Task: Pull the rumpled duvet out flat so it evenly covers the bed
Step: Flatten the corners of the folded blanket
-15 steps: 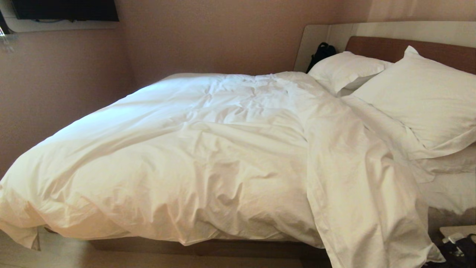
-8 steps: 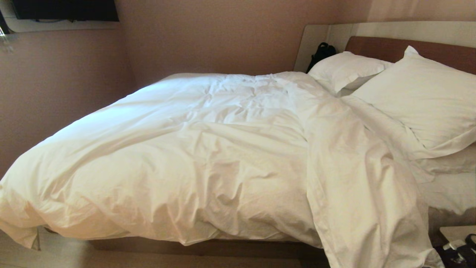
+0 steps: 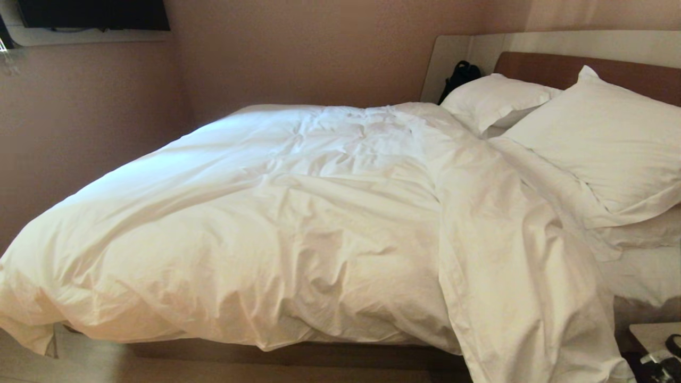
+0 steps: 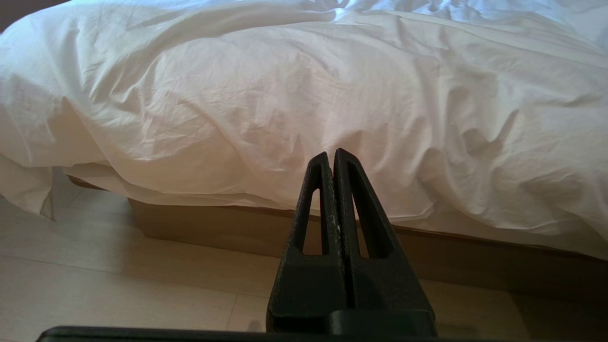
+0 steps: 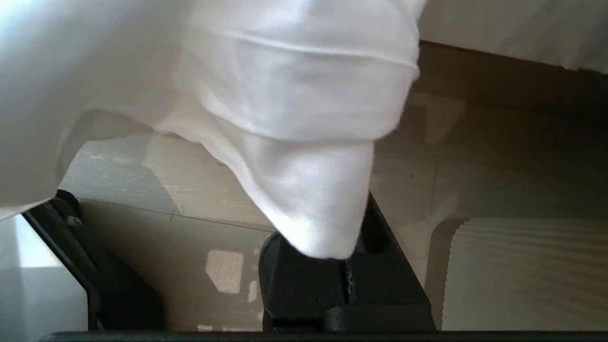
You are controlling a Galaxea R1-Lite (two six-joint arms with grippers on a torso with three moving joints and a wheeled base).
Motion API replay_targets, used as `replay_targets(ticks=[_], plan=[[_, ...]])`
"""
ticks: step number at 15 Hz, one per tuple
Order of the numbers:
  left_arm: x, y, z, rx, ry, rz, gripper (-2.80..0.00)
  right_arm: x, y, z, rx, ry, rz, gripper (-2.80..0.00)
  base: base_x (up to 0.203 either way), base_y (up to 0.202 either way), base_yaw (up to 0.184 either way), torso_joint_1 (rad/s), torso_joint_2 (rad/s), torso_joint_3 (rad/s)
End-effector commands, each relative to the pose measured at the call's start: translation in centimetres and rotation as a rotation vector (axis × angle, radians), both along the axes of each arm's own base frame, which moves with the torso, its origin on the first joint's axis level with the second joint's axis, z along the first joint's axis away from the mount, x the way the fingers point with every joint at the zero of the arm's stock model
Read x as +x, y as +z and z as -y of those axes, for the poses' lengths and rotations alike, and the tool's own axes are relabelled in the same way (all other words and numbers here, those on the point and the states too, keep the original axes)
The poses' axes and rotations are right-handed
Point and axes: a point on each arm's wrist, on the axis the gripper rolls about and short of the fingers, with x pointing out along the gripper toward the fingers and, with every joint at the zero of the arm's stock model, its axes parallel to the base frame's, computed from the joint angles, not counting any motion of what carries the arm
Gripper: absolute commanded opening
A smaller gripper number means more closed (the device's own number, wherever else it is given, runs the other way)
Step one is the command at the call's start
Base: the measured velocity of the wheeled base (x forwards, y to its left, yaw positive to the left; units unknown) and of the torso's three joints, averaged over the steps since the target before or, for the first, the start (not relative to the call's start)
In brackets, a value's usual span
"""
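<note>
The white puffy duvet (image 3: 298, 229) lies wrinkled over the bed (image 3: 319, 354). One flap of it hangs off the near side at the right (image 3: 526, 319). My right gripper (image 5: 346, 270) is low beside the bed, shut on a hanging corner of the duvet (image 5: 313, 209) that tapers into its jaws and hides the fingertips. A dark part of my right arm (image 3: 662, 364) shows at the head view's bottom right corner. My left gripper (image 4: 331, 154) is shut and empty, parked in front of the bed's near side, short of the duvet (image 4: 285, 85).
Two white pillows (image 3: 495, 98) (image 3: 601, 138) lean on the brown headboard (image 3: 542, 66), with a black bag (image 3: 460, 74) behind them. A nightstand corner (image 3: 649, 332) stands at the bottom right. Walls close the far side, and pale floor (image 4: 118, 285) runs along the near side.
The dark part of my right arm at the bottom right corner has slid a little further right, toward the picture's edge. The duvet looks almost unchanged. The left gripper has not moved.
</note>
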Motion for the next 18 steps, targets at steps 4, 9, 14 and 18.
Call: replay_targets(ticks=[4,9,14,18], plan=[[0.0,0.01,0.0,-0.002,0.001,0.001,-2.8,-0.56,-0.31,0.17,0.013,-0.023,-0.009,-2.8,0.0,0.0,0.0,0.0,0.0,0.0],[0.0,0.01,0.0,-0.001,0.001,0.001,-2.8,-1.01,-0.37,-0.38,0.038,-0.024,-0.031,-2.8,0.0,0.0,0.0,0.0,0.0,0.0],[0.0,0.01,0.0,-0.001,0.001,0.001,-2.8,-1.08,-0.4,-0.34,0.04,-0.028,-0.032,-2.8,0.0,0.0,0.0,0.0,0.0,0.0],[0.0,0.01,0.0,-0.001,0.001,0.001,-2.8,-1.19,-0.47,-0.21,0.04,-0.036,-0.032,-2.8,0.0,0.0,0.0,0.0,0.0,0.0]])
